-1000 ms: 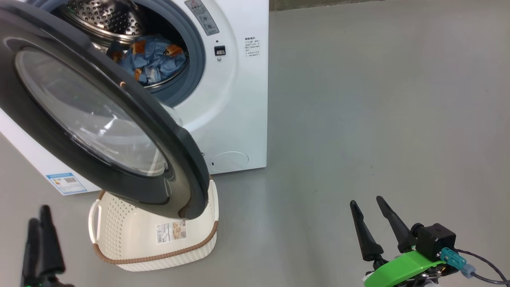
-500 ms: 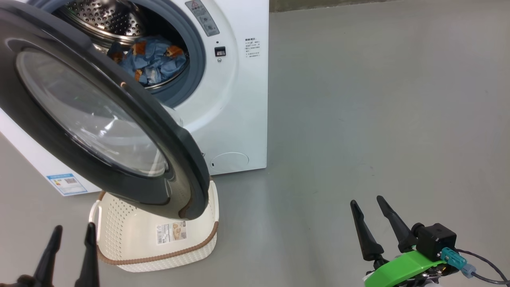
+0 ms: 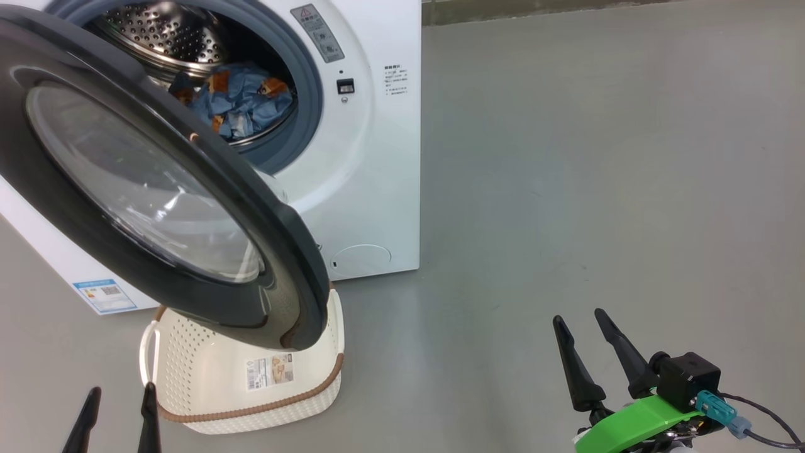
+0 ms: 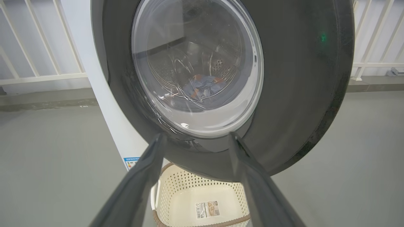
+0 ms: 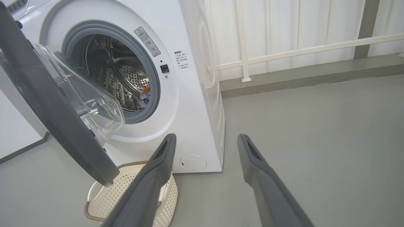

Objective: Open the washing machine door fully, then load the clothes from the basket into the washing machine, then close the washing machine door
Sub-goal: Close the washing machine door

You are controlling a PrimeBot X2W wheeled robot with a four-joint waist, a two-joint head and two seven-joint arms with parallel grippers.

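The washing machine [image 3: 371,138] stands with its black-rimmed door [image 3: 157,182] swung out at an angle over the cream basket [image 3: 245,377]. Blue printed clothes [image 3: 236,100] lie in the steel drum and show through the door glass [image 4: 202,88] in the left wrist view. Only a label sticker [image 4: 206,209] lies on the basket's bottom. My left gripper [image 3: 121,396] is open at the lower left, in front of the door's outer face. My right gripper [image 3: 577,318] is open at the lower right, far from the machine [image 5: 189,94], nothing between its fingers.
Grey floor [image 3: 597,157] stretches to the right of the machine. A white railing [image 5: 284,47] and a wall run behind it. A round cover [image 3: 361,255] sits low on the machine's front.
My left gripper stayed open and sank lower in the view. The camera shifted slightly. The right gripper stayed put.
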